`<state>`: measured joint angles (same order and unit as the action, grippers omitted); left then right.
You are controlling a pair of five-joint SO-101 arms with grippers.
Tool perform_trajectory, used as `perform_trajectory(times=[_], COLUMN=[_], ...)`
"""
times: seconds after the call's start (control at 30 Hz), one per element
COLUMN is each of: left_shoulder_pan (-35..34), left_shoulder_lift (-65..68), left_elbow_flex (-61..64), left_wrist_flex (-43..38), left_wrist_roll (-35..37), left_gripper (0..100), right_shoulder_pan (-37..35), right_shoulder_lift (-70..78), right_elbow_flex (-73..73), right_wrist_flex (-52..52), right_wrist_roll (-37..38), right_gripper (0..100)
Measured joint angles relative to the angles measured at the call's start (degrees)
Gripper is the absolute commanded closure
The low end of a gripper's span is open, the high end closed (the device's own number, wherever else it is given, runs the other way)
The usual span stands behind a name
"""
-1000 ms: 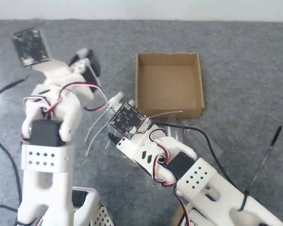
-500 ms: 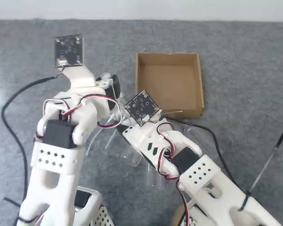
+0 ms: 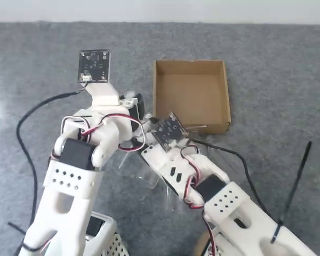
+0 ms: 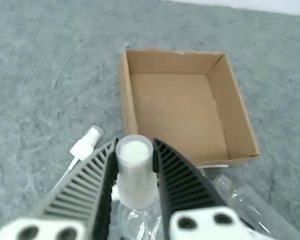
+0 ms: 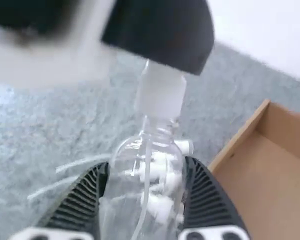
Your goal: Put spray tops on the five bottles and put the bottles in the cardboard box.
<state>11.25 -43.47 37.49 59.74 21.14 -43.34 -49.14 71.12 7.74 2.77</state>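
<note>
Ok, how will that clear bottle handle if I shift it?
Probably light: the bottle looks empty but for a thin tube. Its smooth round wall may slip between the right fingers, and laid down it would likely roll.

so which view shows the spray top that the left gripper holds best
Left wrist view: the spray top sits centred between the fingers of the left gripper, seen from above. The right wrist view shows its side, on the neck of the bottle. In the high view the left gripper mostly hides it.

Clear glossy plastic bottle (image 5: 145,170), matt cardboard box (image 4: 182,107)
</note>
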Motion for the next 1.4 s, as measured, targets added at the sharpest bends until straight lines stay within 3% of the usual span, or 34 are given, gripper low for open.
perform_trajectory(times=[0.6, 0.83, 1.13, 1.4], left_shoulder_pan=[2.5, 2.5, 2.3, -7.1], left_shoulder_lift=[-0.3, -1.1, -16.1, -31.0], left_elbow_flex=[-0.7, -0.4, -1.6, 6.9], left_wrist_flex=[0.0, 0.4, 5.5, 6.7], left_wrist_roll=[-5.7, -6.1, -10.0, -15.0], left_gripper=[98, 85, 80, 80], right_shoulder_pan=[1.3, 1.5, 3.1, 8.8], right_shoulder_lift=[-3.4, -3.4, -5.3, -5.3], right_elbow_flex=[1.6, 1.6, 1.3, -0.4], right_wrist_flex=[-1.9, -1.9, -3.0, 1.7], right_wrist_roll=[0.0, 0.0, -0.1, -0.1], right_gripper=[99.2, 99.2, 99.2, 99.2])
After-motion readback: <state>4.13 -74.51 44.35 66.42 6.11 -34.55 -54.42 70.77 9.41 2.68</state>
